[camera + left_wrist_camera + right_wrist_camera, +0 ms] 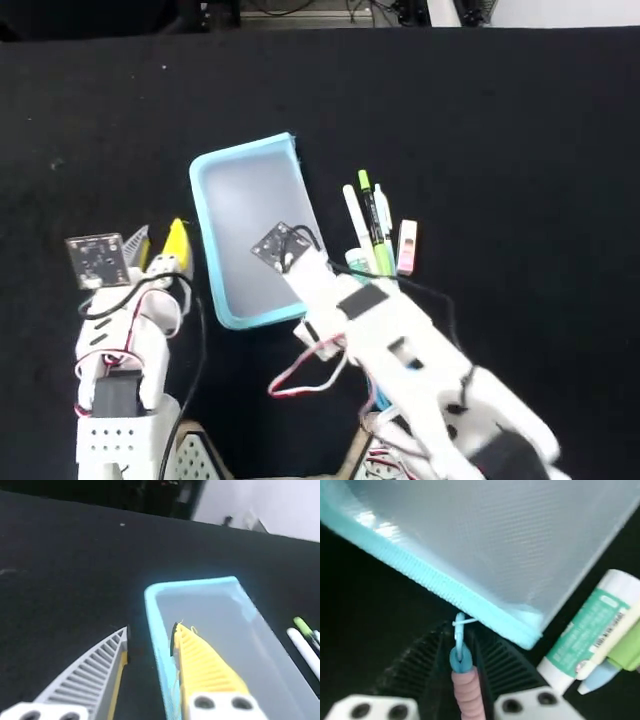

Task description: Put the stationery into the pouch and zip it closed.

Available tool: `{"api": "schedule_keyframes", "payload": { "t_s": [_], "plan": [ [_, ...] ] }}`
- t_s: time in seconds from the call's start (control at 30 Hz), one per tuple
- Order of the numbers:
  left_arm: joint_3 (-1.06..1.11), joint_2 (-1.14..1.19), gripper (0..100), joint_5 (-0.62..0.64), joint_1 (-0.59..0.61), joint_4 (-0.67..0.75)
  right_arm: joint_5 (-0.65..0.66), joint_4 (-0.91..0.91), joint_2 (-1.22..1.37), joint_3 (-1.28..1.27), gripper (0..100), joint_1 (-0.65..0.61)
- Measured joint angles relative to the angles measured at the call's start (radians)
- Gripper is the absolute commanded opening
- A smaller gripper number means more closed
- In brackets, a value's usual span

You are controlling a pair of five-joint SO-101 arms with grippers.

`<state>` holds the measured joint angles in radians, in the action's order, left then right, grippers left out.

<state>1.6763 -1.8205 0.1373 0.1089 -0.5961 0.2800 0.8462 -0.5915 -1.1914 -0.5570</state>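
Observation:
A flat, translucent light-blue pouch [245, 215] lies mid-table. The stationery lies just right of it: a white pen [357, 225], a green highlighter [372, 215] and a pink-and-white eraser [407, 247]. The right arm [380, 320] comes in from the near right over the pouch's near corner. In the right wrist view my right gripper [459, 635] is shut on the blue zipper pull [459, 647] at the pouch's zip edge [435, 582], with a glue stick [590, 630] beside it. My left gripper [158, 240] stands open at the pouch's left side, its yellow finger [200, 665] by the pouch rim [152, 620].
The table is covered in black cloth, with open room behind the pouch and to the far right. Both arm bases stand at the near edge. Red and white cables loop under the right arm [305, 375].

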Motion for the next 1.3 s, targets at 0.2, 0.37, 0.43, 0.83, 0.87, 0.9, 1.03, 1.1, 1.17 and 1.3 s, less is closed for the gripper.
{"api": "schedule_keyframes", "payload": {
  "t_s": [0.2, 0.37, 0.43, 0.83, 0.87, 0.9, 1.03, 1.1, 1.17, 1.3],
  "plan": [
    [0.0, 0.0, 16, -0.015, -0.078, -0.029, 0.054, 0.032, -0.321, -0.114, 1.1, 0.0],
    [0.0, 0.0, 16, -0.018, -0.126, -0.037, 0.147, 0.183, -0.548, -0.084, 1.1, 0.0],
    [0.0, 0.0, 16, -0.02, -0.126, -0.048, 0.153, 0.215, -0.609, -0.035, 1.1, -0.002],
    [0.0, 0.0, 16, -0.089, -0.153, -0.072, 0.16, 0.221, -0.641, 0.276, 1.1, -0.169],
    [0.0, 0.0, 16, -0.092, -0.155, -0.072, 0.16, 0.212, -0.641, 0.301, 1.1, -0.169],
    [0.0, 0.0, 16, -0.095, -0.152, -0.072, 0.158, 0.19, -0.641, 0.318, 1.1, -0.172],
    [0.0, 0.0, 16, -0.098, -0.152, -0.072, 0.157, 0.011, -0.577, 0.316, 1.1, -0.175],
    [0.0, 0.0, 16, -0.098, -0.152, -0.072, 0.155, -0.107, -0.559, 0.264, 1.1, -0.178],
    [0.0, 0.0, 16, -0.098, -0.152, -0.072, 0.152, -0.216, -0.551, 0.201, 1.1, -0.183],
    [0.0, 0.0, 16, -0.098, -0.152, -0.072, 0.066, -0.318, -0.555, 0.11, 1.1, -0.193]
  ]
}}
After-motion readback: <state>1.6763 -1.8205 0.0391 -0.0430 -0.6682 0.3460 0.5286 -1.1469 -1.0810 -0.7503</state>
